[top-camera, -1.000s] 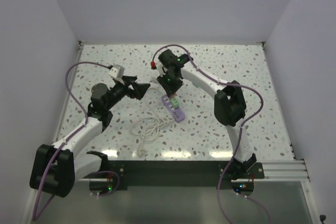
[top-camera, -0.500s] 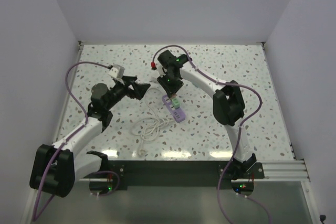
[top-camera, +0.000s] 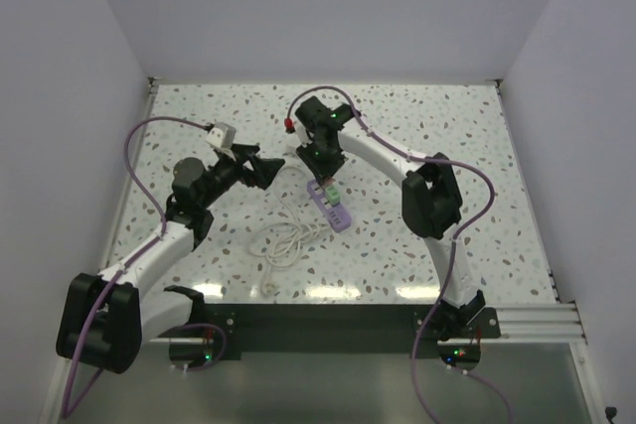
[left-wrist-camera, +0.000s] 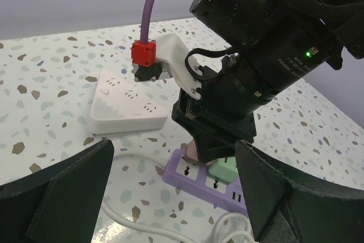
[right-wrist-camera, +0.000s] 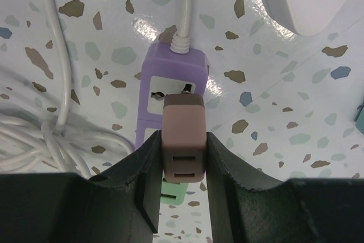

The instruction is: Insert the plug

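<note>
My right gripper point(top-camera: 320, 168) is shut on a pink plug point(right-wrist-camera: 183, 135) and holds it upright over the purple power strip point(right-wrist-camera: 173, 69). The plug stands next to the socket nearest the cord end. Its lower end meets the strip's top face in the left wrist view point(left-wrist-camera: 193, 151); I cannot tell whether the prongs are in. A green plug point(right-wrist-camera: 173, 189) sits in the strip beside it. My left gripper point(left-wrist-camera: 176, 197) is open and empty, well above the table just left of the strip point(top-camera: 329, 205).
A white power strip point(left-wrist-camera: 128, 102) lies on the table behind the right gripper. The purple strip's white cable point(top-camera: 288, 240) lies coiled in loops in front of it, between the arms. Walls close the table on the left, right and back.
My right gripper has stayed almost in place with the pink plug in it. The left arm has not moved.
</note>
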